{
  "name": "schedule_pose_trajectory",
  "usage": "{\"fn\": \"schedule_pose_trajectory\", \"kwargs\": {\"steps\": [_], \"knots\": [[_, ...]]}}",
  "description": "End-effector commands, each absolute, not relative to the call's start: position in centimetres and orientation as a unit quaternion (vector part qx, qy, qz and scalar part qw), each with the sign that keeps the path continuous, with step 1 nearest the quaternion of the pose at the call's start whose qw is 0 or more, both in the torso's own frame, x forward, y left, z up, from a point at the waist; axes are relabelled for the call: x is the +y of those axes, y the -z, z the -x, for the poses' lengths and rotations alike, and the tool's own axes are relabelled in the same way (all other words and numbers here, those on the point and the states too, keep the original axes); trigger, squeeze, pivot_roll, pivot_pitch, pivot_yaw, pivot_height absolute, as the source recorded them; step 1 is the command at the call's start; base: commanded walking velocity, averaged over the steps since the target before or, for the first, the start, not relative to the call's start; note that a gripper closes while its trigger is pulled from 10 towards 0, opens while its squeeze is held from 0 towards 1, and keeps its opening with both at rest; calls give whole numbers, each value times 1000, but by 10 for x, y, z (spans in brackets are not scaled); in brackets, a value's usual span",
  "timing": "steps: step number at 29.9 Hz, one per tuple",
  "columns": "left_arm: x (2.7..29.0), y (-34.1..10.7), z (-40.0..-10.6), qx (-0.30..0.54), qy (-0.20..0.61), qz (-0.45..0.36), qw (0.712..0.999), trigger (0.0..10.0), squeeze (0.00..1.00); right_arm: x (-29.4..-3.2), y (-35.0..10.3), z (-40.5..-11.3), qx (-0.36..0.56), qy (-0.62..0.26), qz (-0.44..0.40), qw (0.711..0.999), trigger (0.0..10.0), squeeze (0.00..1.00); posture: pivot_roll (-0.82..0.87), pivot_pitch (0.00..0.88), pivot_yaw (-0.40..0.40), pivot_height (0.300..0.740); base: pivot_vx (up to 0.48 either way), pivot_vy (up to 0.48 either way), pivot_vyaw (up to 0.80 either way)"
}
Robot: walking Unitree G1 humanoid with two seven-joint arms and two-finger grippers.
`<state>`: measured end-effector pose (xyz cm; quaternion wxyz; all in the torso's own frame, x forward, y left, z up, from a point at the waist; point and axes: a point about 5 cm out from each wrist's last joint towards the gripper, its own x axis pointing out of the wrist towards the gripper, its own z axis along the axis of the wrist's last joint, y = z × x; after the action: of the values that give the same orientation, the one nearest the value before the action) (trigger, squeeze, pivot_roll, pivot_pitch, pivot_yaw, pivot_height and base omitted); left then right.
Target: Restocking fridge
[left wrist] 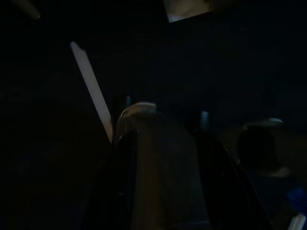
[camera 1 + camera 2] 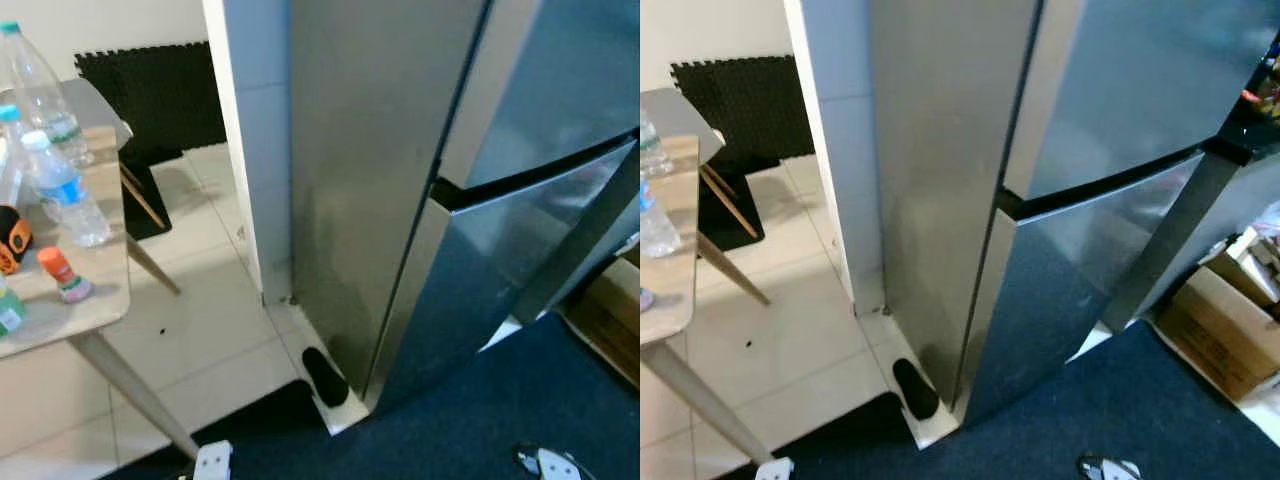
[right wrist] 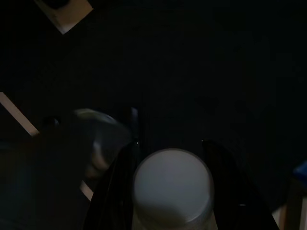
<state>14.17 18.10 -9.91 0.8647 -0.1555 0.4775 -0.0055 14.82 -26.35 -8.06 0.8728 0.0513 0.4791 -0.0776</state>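
Right wrist view, dark: right pincer (image 3: 170, 158) clamped on pale-capped bottle (image 3: 172, 187), its body cut off.

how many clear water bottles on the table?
3, clustered at the table's far left: tallest bottle at the back, blue-labelled bottle nearest, third bottle cut off by the frame edge. More may be hidden.

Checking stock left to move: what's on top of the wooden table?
On the wooden table: three clear water bottles, a small orange-capped bottle, an orange-and-black item and a green-labelled item at the frame edge. The rest of the tabletop is out of frame.
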Motion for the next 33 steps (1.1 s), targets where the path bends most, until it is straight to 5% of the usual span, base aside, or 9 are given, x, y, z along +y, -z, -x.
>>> {"fn": "schedule_pose_trajectory", "kwargs": {"steps": [1,33], "knots": [[179,103,-132,495,7,152,855,10000,0,-267,80,-147,480,81,-46,872,10000,0,-33,59,-9,740,0,-382,0],[181,102,-136,487,-16,157,859,10000,0,-264,82,-146,485,75,-44,870,10000,0,-39,61,-7,740,0,-192,0]]}}
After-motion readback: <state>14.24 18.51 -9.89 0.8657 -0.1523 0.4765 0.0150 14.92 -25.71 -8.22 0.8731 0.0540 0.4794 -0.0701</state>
